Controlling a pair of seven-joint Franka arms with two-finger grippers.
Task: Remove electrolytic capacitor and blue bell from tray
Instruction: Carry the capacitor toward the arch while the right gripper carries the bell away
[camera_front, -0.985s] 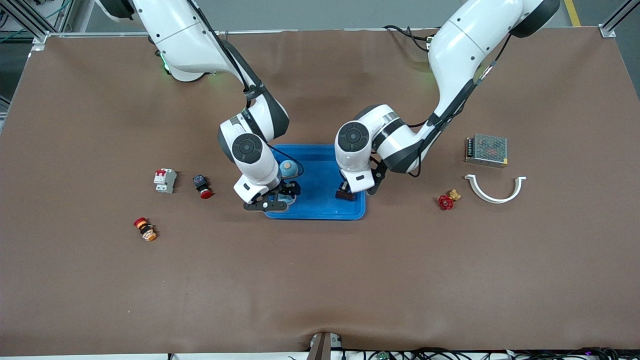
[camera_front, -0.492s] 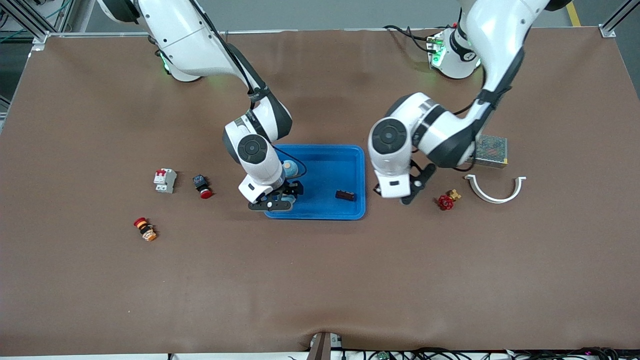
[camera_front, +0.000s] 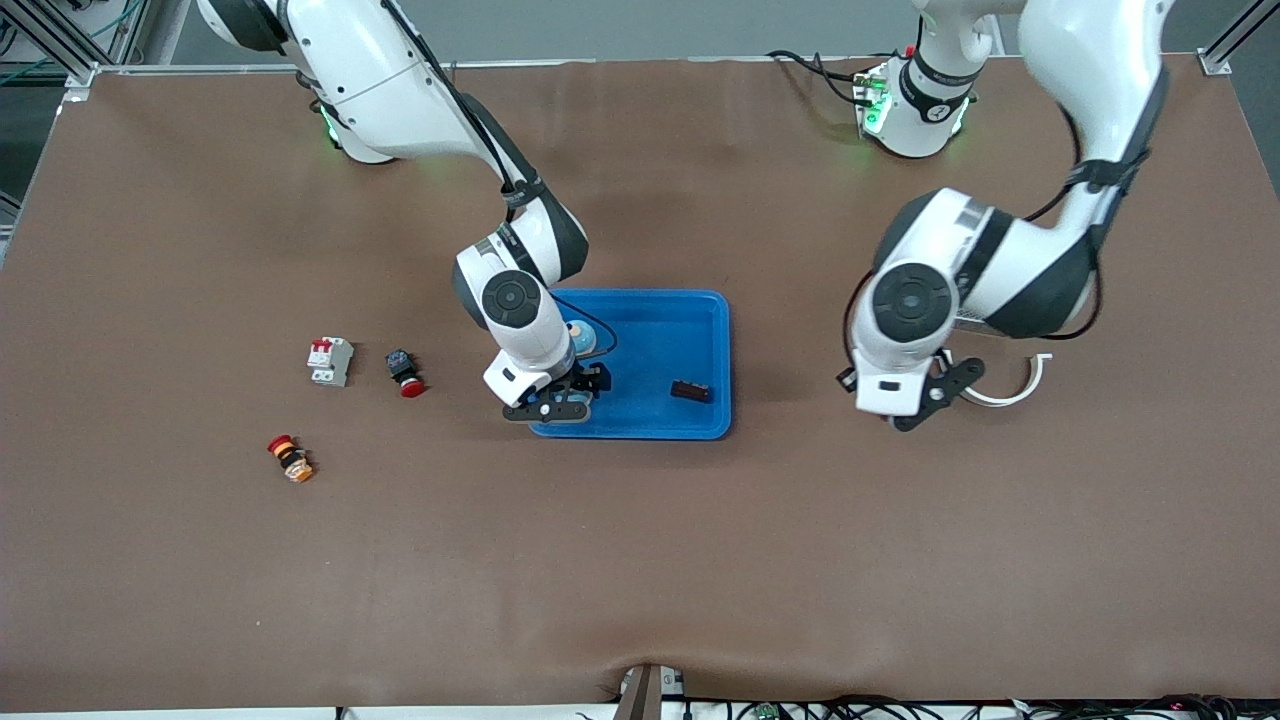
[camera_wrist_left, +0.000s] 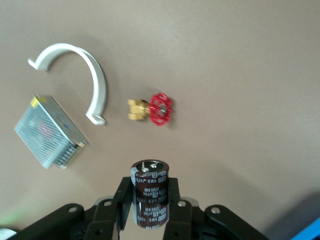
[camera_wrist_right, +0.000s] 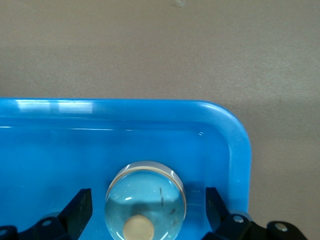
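Containers: 1 blue tray (camera_front: 650, 340), mid-table. In it, 3 things: the bell (camera_front: 578, 338), clear-blue dome w/ tan button, in the tray corner toward my right arm's end, a 2nd such bell nearer me, and 1 dark brown block (camera_front: 691, 391), toward my left arm's end and nearer the front cam than the 2nd bell. Can't tell what the block is.

My right gripper (camera_front: 583, 383) is low over the corner bell, fingers (camera_wrist_right: 80, 210) spread either side of it, not touching.

My left gripper (camera_wrist_left: 149, 190) is over bare table near the valve (camera_wrist_left: 151, 108), pinching the capacitor (camera_wrist_left: 149, 195), a dark cylinder held upright, so it's outside the tray.

Loose on the table: 1 valve, 1 white curved clamp (camera_wrist_left: 95, 80), 1 mesh power supply (camera_wrist_left: 47, 132), 1 breaker (camera_front: 329, 360), 2 push-buttons: red-capped (camera_front: 405, 373), red/orange (camera_front: 290, 458).
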